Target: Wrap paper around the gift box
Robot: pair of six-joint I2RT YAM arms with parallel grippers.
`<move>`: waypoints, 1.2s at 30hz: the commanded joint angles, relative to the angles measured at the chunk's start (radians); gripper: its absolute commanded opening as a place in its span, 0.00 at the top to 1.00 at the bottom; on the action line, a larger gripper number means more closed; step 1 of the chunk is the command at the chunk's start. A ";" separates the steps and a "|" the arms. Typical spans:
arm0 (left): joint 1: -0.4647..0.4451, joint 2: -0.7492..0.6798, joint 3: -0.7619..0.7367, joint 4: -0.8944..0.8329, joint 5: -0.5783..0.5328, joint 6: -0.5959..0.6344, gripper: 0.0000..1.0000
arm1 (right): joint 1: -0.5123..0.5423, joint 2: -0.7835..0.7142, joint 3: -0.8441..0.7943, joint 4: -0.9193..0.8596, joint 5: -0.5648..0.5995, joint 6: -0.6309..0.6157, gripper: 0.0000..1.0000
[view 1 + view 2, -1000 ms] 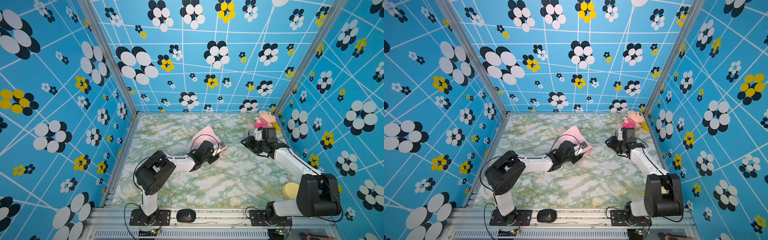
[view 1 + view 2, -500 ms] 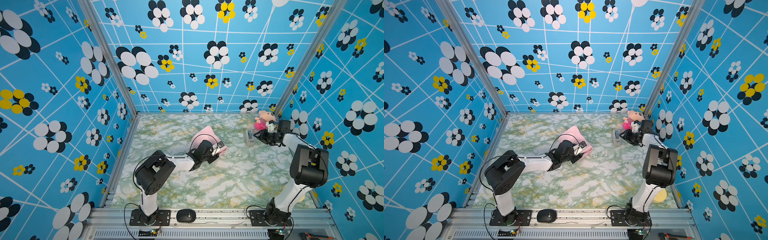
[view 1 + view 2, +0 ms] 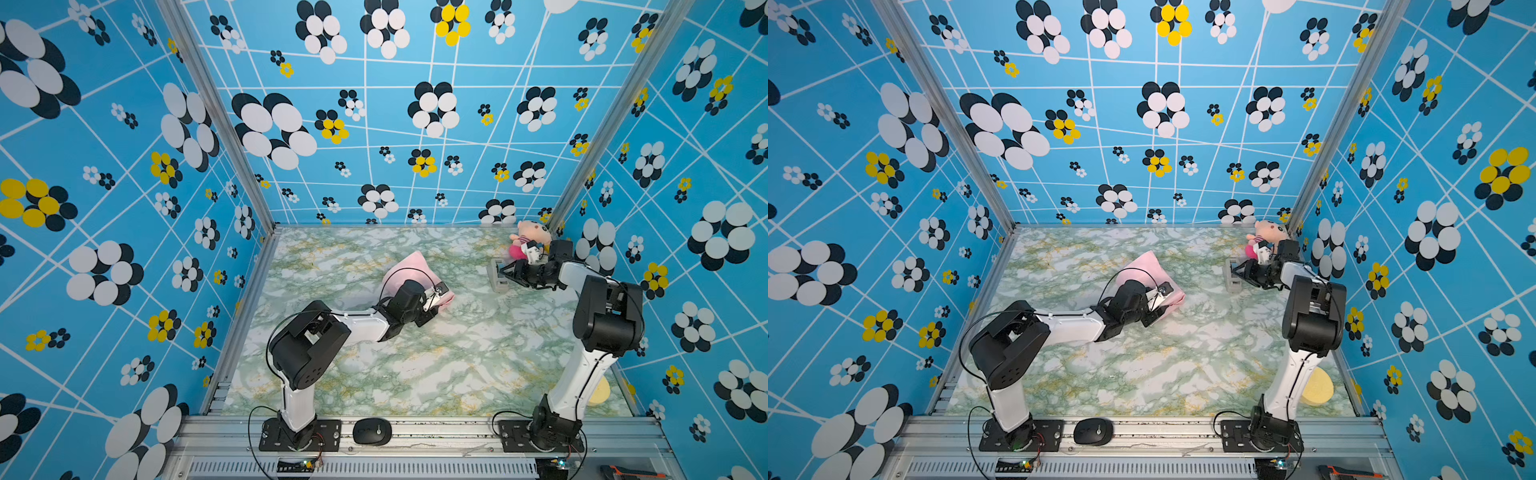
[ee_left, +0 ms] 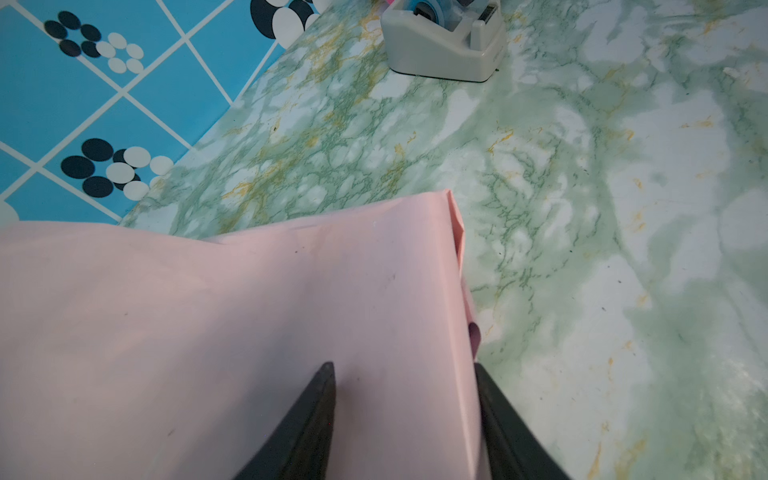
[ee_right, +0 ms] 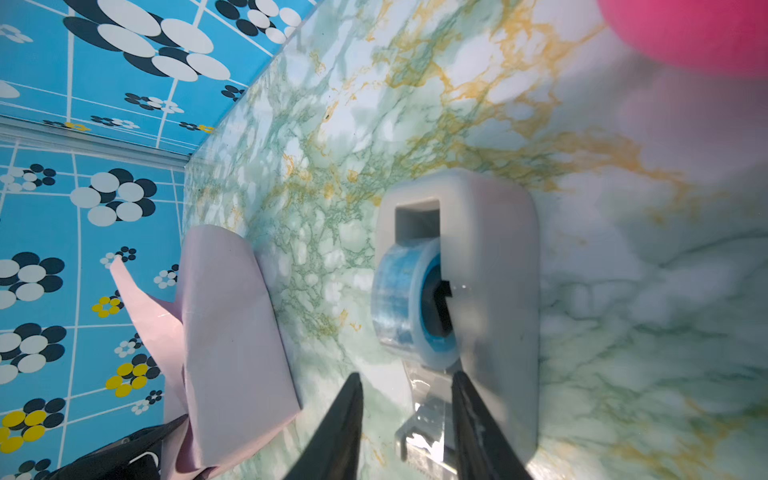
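**Pink parcel mid-table under the left gripper (image 4: 403, 370), right gripper (image 5: 407, 378) at the tape dispenser (image 5: 498, 249).**

A green-and-white marbled table (image 3: 415, 365) sat inside blue walls (image 3: 374, 124) printed with white lines and black, white and yellow flowers, and a plush toy (image 3: 532, 237) stood in the far right corner. The paper (image 4: 249, 311), pale pink face out, lay folded into a parcel near the table's middle; the gift box was hidden in every view. The left gripper rested on the parcel with jaws apart, one finger (image 4: 324, 399) on the pink top face and the other just past its folded edge. Well apart to the right, the right gripper's jaws stood apart astride the clear strip at the dispenser's cutter end.
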 commanded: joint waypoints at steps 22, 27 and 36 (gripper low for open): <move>0.025 0.068 -0.037 -0.210 0.013 -0.036 0.49 | -0.002 0.097 0.088 -0.109 -0.107 -0.068 0.84; 0.025 0.070 -0.036 -0.209 0.014 -0.036 0.49 | -0.003 0.107 0.093 -0.112 -0.132 -0.068 0.85; 0.027 0.072 -0.036 -0.209 0.012 -0.034 0.49 | -0.007 0.123 0.109 -0.121 -0.175 -0.064 0.91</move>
